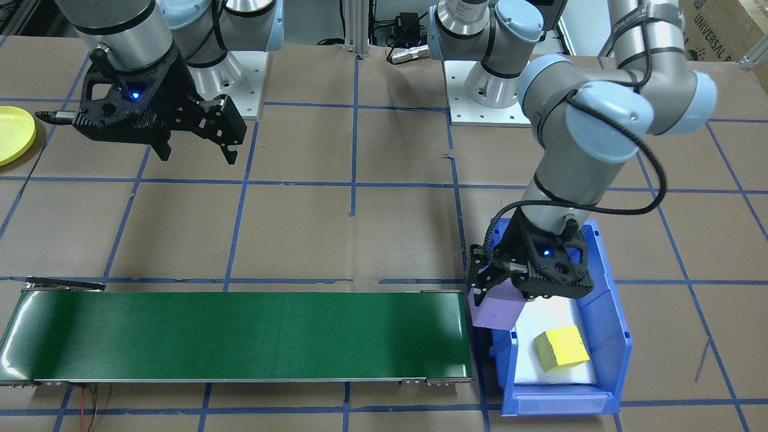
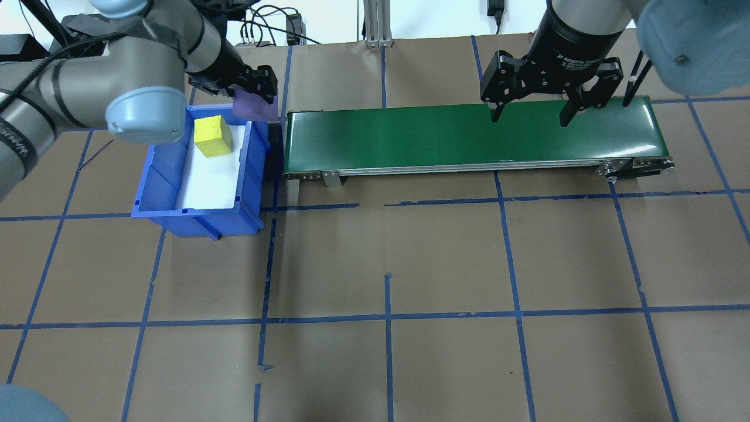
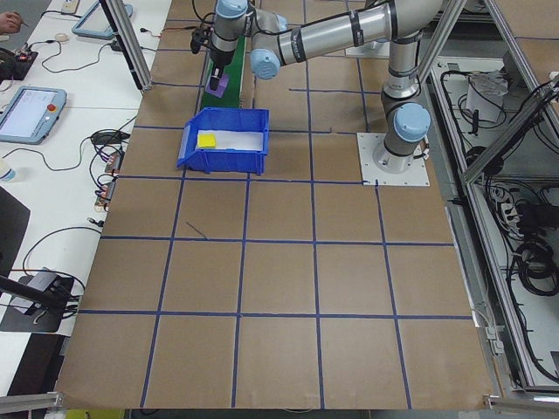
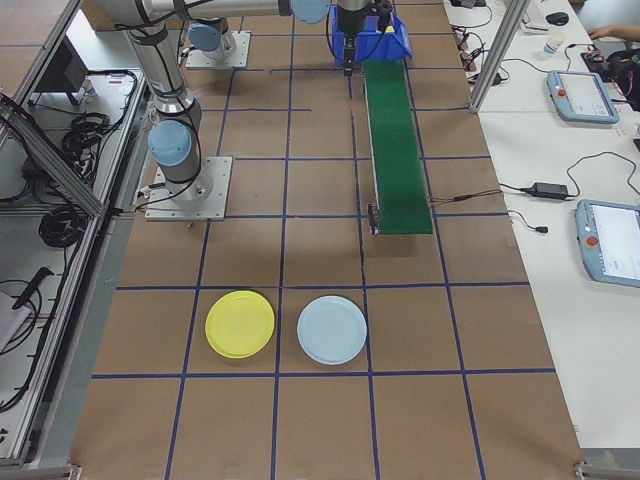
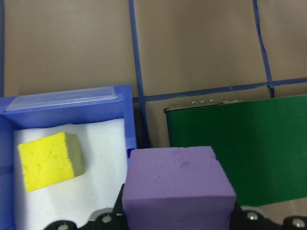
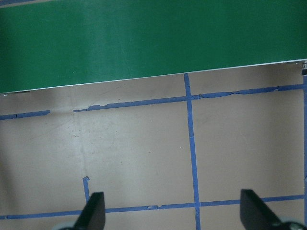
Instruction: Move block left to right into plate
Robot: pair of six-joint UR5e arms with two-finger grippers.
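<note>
Where blue tape (image 2: pixel 387 319) grids brown table (image 2: pixel 445 258).

The counter (image 2: pixel 445 258) is covered in brown paper marked into squares by blue tape. On it lie a long green conveyor belt (image 2: pixel 469 138), a blue bin (image 2: pixel 161 187) just off one end of the belt, and, well apart past the other end, a yellow plate (image 4: pixel 240 323) beside a pale blue plate (image 4: pixel 332 329).
</note>
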